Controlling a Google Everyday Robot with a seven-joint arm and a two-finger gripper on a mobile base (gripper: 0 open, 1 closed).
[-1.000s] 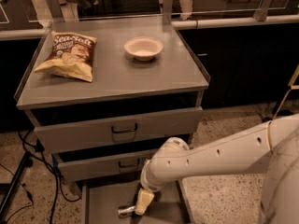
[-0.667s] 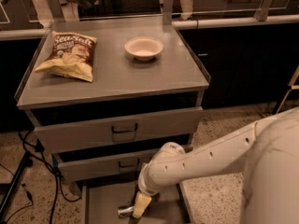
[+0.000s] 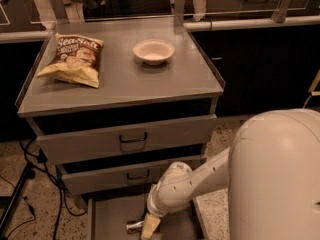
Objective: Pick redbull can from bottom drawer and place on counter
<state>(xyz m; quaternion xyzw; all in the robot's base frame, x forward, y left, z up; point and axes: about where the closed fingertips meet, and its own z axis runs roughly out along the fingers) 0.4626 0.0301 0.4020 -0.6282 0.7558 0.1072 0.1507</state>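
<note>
Down in the bottom drawer (image 3: 110,219), the gripper (image 3: 150,227) sits right against the redbull can (image 3: 134,226); whether it clamps the can, I cannot tell.

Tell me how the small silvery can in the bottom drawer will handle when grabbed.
The slim silvery redbull can seems to lie on its side on the flat floor of the bottom drawer, so a nudge would probably roll it. Its smooth metal looks slippery and may dent if squeezed hard. The gripper sits right beside it in the drawer.
</note>
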